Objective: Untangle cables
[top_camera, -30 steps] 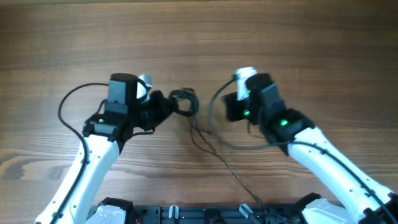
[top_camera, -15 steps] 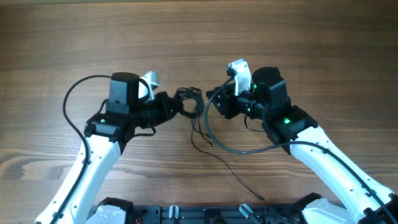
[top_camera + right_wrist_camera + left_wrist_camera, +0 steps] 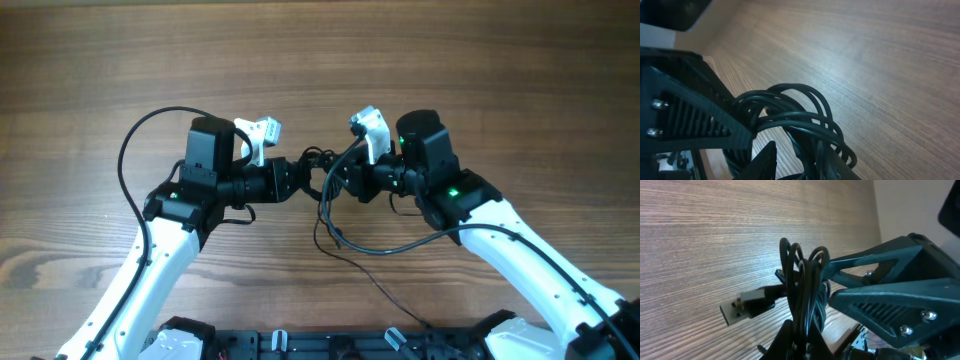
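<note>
Wood-grain table, brown and streaked, fills the overhead view; the left wrist view catches a pale strip beyond the table's edge. Over the table's middle sit the cables: thin black cords bunched in tight loops, a flat plug poking out, and one long strand trailing toward the table's near edge. The left gripper is clamped on the bunch. The right gripper crowds in opposite, loops against its fingers. Gripping or not? Can't tell.
</note>
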`<state>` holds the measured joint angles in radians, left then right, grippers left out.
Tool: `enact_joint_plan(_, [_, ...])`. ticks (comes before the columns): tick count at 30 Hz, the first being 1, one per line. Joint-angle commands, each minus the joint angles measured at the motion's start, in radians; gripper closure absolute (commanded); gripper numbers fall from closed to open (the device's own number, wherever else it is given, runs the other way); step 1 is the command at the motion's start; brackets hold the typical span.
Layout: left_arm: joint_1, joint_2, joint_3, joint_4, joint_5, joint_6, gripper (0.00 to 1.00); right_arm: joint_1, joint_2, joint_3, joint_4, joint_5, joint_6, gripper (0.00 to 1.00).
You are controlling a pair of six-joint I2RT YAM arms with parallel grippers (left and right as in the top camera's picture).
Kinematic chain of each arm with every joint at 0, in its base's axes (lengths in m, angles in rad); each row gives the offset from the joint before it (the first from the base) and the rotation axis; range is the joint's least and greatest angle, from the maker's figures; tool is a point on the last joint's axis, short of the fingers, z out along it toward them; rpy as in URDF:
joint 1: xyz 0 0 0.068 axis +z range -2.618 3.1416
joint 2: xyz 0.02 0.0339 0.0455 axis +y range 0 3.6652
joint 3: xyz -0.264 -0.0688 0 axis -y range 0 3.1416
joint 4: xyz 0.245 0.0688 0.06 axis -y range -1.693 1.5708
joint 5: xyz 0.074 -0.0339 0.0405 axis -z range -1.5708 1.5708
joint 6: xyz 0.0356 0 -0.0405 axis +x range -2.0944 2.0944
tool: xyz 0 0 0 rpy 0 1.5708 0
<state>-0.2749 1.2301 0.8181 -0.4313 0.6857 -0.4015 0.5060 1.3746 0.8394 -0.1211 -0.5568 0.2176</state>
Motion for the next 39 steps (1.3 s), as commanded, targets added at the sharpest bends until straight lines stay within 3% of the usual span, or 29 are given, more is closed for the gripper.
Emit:
enact_joint_plan(1, [-0.009,-0.018,0.019,0.016,-0.043,-0.051,0.96,0.035,0.029,0.0,-0.016,-0.047,-0.015,0.72])
enact_joint_plan(5, [-0.01,-0.018,0.019,0.025,-0.043,-0.057,0.96,0.035,0.029,0.0,-0.018,-0.047,-0.015,0.72])
enact_joint_plan(15, [-0.009,-0.018,0.019,0.122,-0.047,-0.256,0.96,0.08,0.03,-0.012,-0.056,-0.015,-0.016,0.72])
enact_joint_plan(21, [-0.009,-0.018,0.019,0.115,0.033,-0.253,0.96,0.091,0.03,-0.017,-0.058,0.23,-0.006,0.69])
enact_joint_plan(31, [-0.01,-0.018,0.019,0.152,0.066,-0.27,0.96,0.108,0.053,-0.017,-0.055,0.209,-0.008,0.67])
enact_joint_plan(32, [-0.01,-0.018,0.019,0.157,0.068,-0.277,0.96,0.114,0.063,-0.017,-0.05,0.21,-0.008,0.72])
enact_joint_plan(34, [-0.01,-0.018,0.019,0.158,0.07,-0.285,0.96,0.119,0.082,-0.017,-0.033,0.209,-0.005,0.94])
enact_joint_plan(39, [-0.01,-0.018,0.019,0.111,0.052,-0.284,0.96,0.118,0.076,-0.014,0.041,0.248,0.074,0.95])
